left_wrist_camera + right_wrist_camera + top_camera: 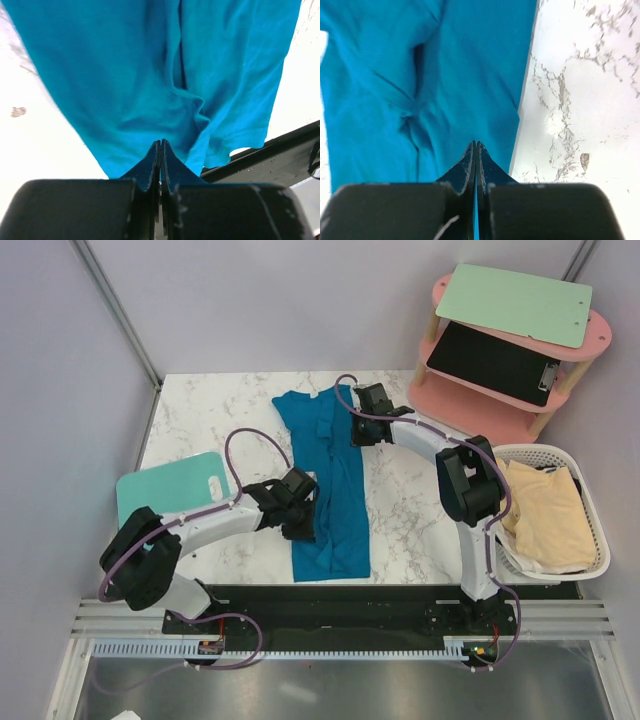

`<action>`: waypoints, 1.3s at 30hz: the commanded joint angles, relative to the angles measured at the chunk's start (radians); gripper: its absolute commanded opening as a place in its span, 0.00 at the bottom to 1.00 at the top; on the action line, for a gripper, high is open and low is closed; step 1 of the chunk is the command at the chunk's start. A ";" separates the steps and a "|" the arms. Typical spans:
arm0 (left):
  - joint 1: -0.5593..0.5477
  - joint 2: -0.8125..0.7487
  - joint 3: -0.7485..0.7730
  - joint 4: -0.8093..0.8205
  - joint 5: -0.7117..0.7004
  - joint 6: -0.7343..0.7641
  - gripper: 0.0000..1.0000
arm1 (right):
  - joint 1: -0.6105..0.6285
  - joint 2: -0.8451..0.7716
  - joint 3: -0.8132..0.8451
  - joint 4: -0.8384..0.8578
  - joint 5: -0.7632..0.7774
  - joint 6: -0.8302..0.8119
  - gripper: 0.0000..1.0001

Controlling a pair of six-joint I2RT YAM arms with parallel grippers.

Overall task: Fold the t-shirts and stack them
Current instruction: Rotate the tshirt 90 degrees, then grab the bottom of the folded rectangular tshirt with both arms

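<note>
The teal-blue t-shirt (340, 510) lies folded into a long narrow strip on the marble table, running from the far middle to the near edge. My left gripper (310, 524) is at its left edge near the hem, with its jaws closed and empty just above the cloth (150, 65). My right gripper (356, 433) is at its right edge near the sleeve end, with its jaws closed and empty just above the cloth (445, 75). Both wrist views show the tips together, left gripper (160, 142) and right gripper (476, 144). The cream-yellow t-shirts (548, 515) lie piled in the basket.
The white mesh basket (545, 452) stands at the table's right edge. A mint-green board (170, 490) lies at the left. A pink shelf (590, 340) at the back right holds a green clipboard (515, 302) and a black one (495, 362). The black rail (270, 155) borders the near edge.
</note>
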 commanded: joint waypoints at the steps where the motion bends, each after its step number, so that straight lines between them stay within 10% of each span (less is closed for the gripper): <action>1: -0.033 0.033 0.030 0.024 0.022 0.005 0.02 | -0.002 -0.069 -0.007 0.020 -0.016 0.009 0.00; 30: -0.296 0.212 0.111 0.058 0.035 -0.076 0.02 | -0.011 0.058 0.120 0.025 -0.085 0.028 0.00; 39: -0.271 -0.265 0.130 -0.107 -0.279 -0.056 0.02 | -0.028 0.092 0.216 0.057 -0.125 0.058 0.00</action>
